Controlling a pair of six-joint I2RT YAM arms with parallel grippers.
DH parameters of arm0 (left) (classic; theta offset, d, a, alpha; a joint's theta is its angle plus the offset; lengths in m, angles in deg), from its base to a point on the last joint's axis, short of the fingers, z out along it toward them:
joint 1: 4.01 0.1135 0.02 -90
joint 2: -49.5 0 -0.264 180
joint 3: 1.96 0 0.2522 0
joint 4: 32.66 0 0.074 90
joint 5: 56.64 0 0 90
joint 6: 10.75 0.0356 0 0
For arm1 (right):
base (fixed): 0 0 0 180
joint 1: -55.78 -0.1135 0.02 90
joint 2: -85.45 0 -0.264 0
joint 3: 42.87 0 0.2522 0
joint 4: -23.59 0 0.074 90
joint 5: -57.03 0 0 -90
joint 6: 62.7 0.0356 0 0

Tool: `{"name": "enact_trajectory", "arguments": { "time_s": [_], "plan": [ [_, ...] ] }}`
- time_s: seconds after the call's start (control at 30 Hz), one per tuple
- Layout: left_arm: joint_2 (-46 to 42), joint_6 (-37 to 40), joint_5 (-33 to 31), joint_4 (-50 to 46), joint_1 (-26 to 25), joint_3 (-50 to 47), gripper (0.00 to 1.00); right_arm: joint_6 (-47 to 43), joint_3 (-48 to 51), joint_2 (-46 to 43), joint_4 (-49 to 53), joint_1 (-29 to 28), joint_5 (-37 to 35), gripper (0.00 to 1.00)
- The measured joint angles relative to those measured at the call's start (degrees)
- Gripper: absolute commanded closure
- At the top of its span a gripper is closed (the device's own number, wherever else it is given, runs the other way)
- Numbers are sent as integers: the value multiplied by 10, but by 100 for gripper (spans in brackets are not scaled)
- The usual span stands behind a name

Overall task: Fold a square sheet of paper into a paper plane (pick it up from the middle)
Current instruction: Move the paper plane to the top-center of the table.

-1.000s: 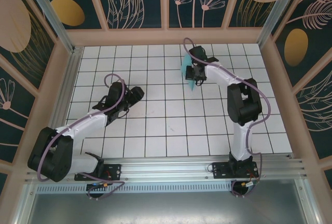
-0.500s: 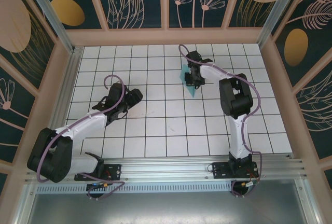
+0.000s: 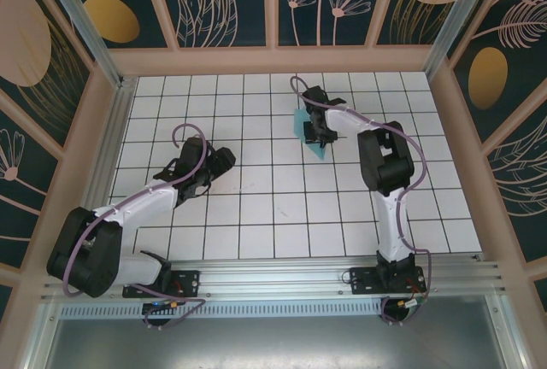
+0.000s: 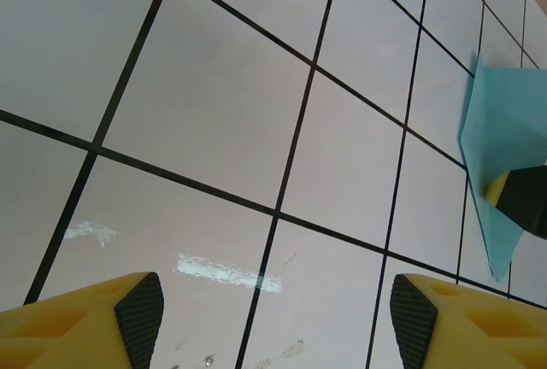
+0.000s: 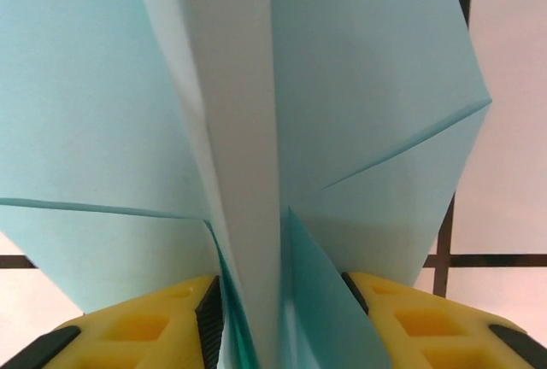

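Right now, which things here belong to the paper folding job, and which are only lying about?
Job:
teal paper plane, folded
right gripper, shut on it

Not the job:
left gripper, open over tiles
tiled table
patterned walls

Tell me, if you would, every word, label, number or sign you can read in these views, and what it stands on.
There is no text to read.
The paper plane, pinched in the right hand, is plain teal.
The white table bears only black grid lines.
The wall panels show painted leaves and flowers, no lettering.
Any marking on the arm base mounts is too small to tell.
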Motion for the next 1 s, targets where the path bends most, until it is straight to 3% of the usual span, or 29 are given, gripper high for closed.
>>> {"name": "enact_trajectory", "arguments": {
  "time_s": [0.2,0.33,0.5,0.6,1.0],
  "plan": [
    [9,0,2,0,0,0,27,6,-13,4,18,-23,-35,65],
    [12,2,3,0,0,0,27,13,-21,5,27,-35,-54,84],
    [16,4,7,0,0,0,27,20,-21,6,34,-37,-66,92],
    [19,4,11,0,0,0,27,26,-23,9,36,-39,-73,89],
    [24,4,15,0,0,0,27,59,-44,12,52,-47,-77,52]
  ]
}}
